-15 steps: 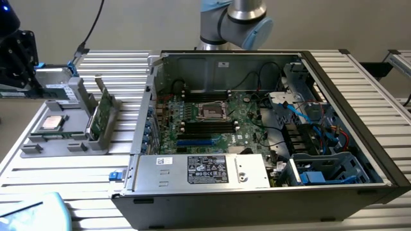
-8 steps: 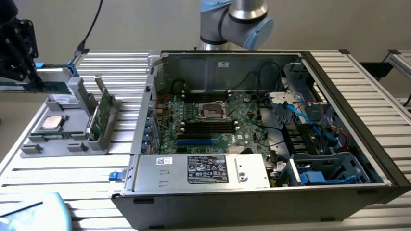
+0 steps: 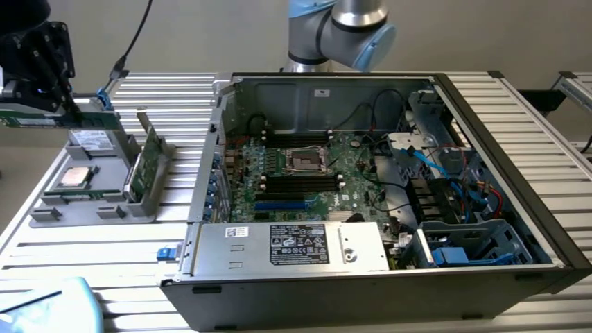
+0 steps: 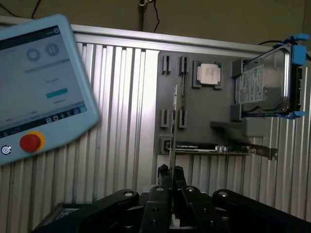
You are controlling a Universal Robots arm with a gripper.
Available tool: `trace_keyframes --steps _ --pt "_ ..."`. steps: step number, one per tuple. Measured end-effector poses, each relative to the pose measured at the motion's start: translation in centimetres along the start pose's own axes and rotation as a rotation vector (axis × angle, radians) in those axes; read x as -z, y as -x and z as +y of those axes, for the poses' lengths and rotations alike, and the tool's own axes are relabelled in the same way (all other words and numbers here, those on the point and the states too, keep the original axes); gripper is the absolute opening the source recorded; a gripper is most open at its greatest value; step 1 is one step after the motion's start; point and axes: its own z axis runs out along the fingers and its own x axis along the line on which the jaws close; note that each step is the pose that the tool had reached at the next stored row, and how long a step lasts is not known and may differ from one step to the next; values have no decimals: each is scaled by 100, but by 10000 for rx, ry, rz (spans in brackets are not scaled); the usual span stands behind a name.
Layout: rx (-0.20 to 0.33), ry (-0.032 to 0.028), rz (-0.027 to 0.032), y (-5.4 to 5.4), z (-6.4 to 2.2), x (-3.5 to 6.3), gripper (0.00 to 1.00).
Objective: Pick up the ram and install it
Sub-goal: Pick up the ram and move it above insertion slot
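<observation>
One ram (image 3: 97, 120), at the upper left of the exterior view, is pinched by the gripper (image 3: 65, 109) in the air above the grey tray (image 3: 55, 208), which stands on the slatted table (image 3: 93, 267), and further right lies the open computer case (image 3: 370, 298).

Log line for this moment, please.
gripper: shut on ram | ram: held above gray parts tray, outside computer case | install: not done
</observation>
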Motion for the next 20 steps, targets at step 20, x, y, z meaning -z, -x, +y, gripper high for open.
trace_keyframes --steps 20 --pt "54 -10 -422 -107 -808 170 14"
